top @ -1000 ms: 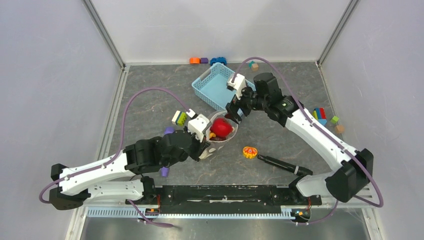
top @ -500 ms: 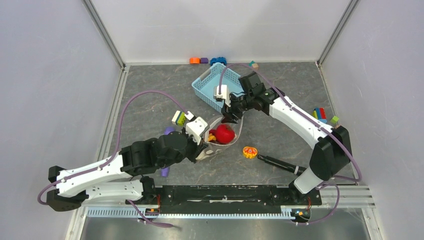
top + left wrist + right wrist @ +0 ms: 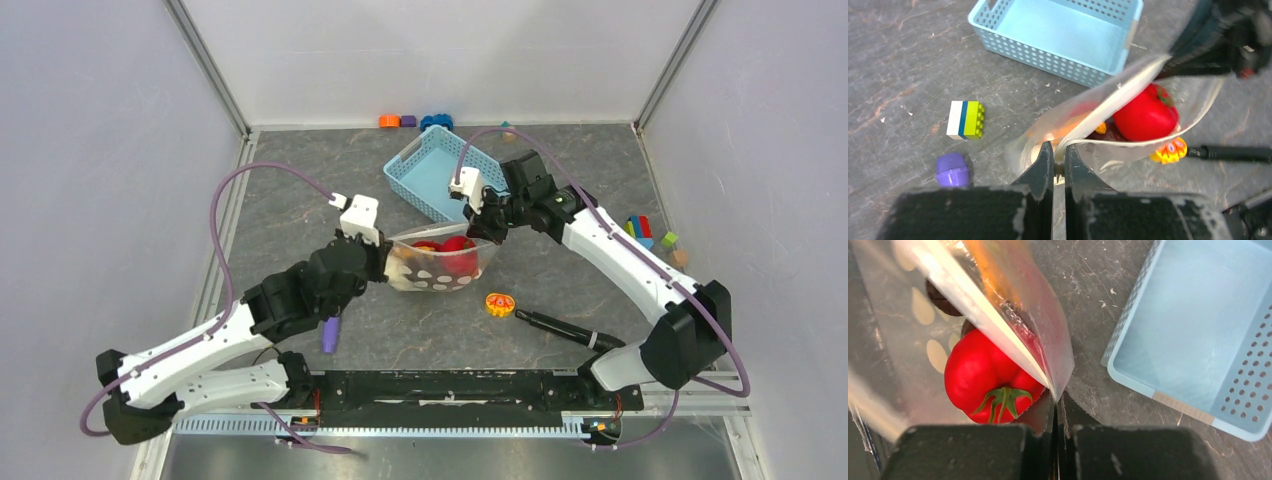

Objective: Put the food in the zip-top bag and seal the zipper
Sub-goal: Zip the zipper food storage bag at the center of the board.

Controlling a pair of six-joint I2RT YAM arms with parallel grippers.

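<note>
The zip-top bag [image 3: 440, 265], clear with white dots, hangs stretched between my two grippers above the table. My left gripper [image 3: 388, 264] is shut on its left end [image 3: 1058, 150], and my right gripper [image 3: 487, 238] is shut on its right corner [image 3: 1057, 400]. Inside lie a red tomato [image 3: 1146, 114] [image 3: 988, 377], an orange piece [image 3: 1068, 127] and a dark ball [image 3: 940, 302]. The zipper [image 3: 1118, 95] runs as a pale strip along the mouth, which gapes in the middle. A small yellow-orange toy [image 3: 499, 303] lies on the table just outside the bag.
A light-blue basket [image 3: 430, 175] stands right behind the bag. A black rod [image 3: 560, 328] lies front right and a purple stick [image 3: 330, 333] front left. A white-blue-green block [image 3: 965, 120] lies near a purple piece [image 3: 952, 169]. Blocks sit at the back wall [image 3: 410, 121] and right [image 3: 645, 232].
My right gripper has come down to the bag's right corner and shut on it. The left arm has swung back with the bag, which now stretches flat between both grippers.
</note>
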